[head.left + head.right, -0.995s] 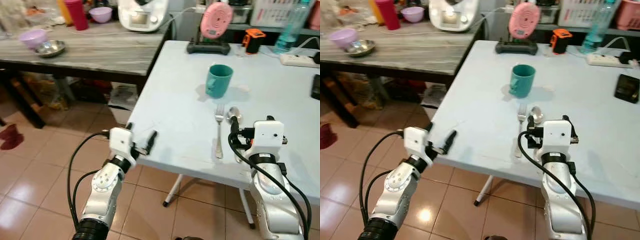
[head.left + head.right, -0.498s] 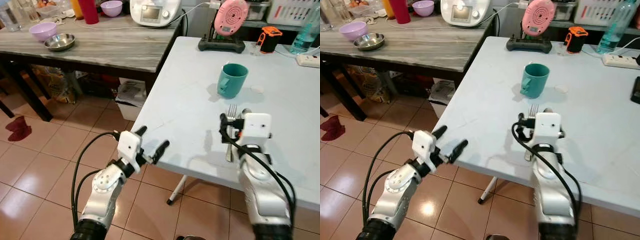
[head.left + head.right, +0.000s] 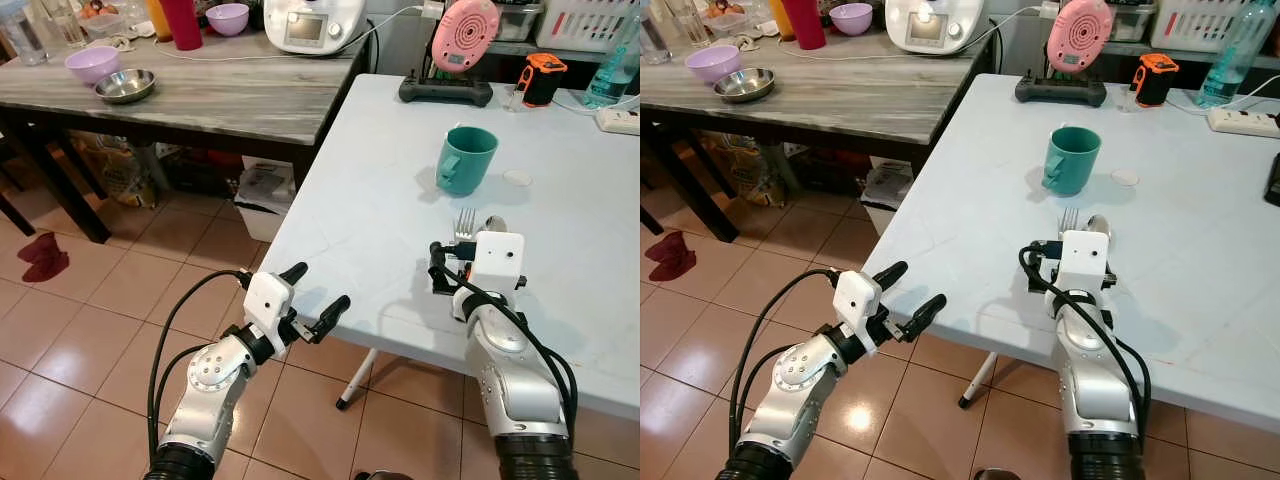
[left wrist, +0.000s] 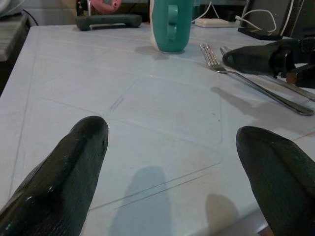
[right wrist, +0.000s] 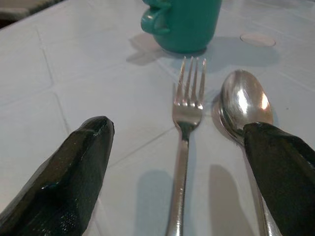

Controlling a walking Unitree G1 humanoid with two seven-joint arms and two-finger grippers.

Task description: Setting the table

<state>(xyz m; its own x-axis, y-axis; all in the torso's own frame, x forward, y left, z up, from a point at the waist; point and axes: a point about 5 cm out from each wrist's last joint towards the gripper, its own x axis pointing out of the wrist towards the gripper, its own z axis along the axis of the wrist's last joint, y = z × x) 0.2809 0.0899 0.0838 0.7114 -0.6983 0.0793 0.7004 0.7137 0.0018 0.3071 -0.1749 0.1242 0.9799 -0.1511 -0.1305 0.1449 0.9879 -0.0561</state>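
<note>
On the white table stands a teal mug. A fork and a spoon lie side by side just in front of it, handles toward me. My right gripper hovers open low over both handles, one finger left of the fork and the other over the spoon's handle. It holds nothing. My left gripper is open and empty at the table's front left edge, pointing across the tabletop toward the mug.
A grey wooden side table to the left carries a purple bowl, a steel bowl, a red cup and a white appliance. A pink round device and an orange gadget stand at the white table's back. Tiled floor lies below.
The camera has shifted. My left gripper has moved toward the table edge, its fingers now spread in view. My right gripper has come down over the cutlery handles.
</note>
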